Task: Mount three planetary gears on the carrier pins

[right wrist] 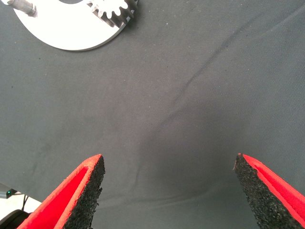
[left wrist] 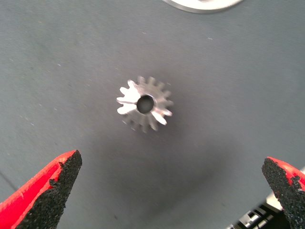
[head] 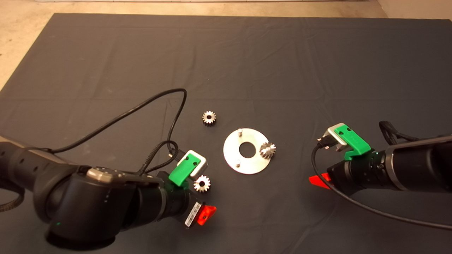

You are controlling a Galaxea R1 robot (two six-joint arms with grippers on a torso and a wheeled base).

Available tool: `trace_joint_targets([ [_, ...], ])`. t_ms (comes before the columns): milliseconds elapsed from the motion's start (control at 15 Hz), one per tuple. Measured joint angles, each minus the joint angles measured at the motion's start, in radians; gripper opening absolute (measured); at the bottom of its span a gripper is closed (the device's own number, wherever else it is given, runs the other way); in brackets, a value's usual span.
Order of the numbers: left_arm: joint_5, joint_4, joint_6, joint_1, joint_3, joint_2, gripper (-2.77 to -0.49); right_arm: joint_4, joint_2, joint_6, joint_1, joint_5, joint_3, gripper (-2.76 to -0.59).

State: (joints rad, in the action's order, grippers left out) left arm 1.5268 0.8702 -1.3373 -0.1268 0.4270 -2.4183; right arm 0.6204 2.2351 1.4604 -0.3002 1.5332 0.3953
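The silver carrier disc lies mid-mat with two bare pins. One planetary gear sits at the disc's right rim, where the third pin stands; it also shows in the right wrist view. A second gear lies loose on the mat, up-left of the disc. A third gear lies flat on the mat by my left gripper. In the left wrist view, that gear lies just ahead of the open, empty left gripper. My right gripper hovers right of the disc, open and empty.
Black cables loop over the mat left of the loose gear. The disc's rim shows in the left wrist view and the right wrist view. Bare mat stretches behind the disc. The floor shows at the far left.
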Motion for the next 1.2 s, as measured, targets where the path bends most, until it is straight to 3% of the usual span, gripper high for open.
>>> trace_joint_targets([
  [467, 0.0, 0.033, 0.035, 0.025, 0.045, -0.006, -0.5, 0.0, 0.0, 0.0, 0.004, -0.001, 0.0, -1.34],
  [933, -0.001, 0.039, 0.042, 0.036, 0.063, -0.029, -0.5, 0.005, 0.001, 0.0, 0.071, 0.0, 0.0, -1.34],
  [1200, 0.0, 0.039, 0.042, 0.036, 0.063, -0.036, -0.5, 0.037, 0.0, 0.0, 0.115, 0.0, 0.0, -1.34],
])
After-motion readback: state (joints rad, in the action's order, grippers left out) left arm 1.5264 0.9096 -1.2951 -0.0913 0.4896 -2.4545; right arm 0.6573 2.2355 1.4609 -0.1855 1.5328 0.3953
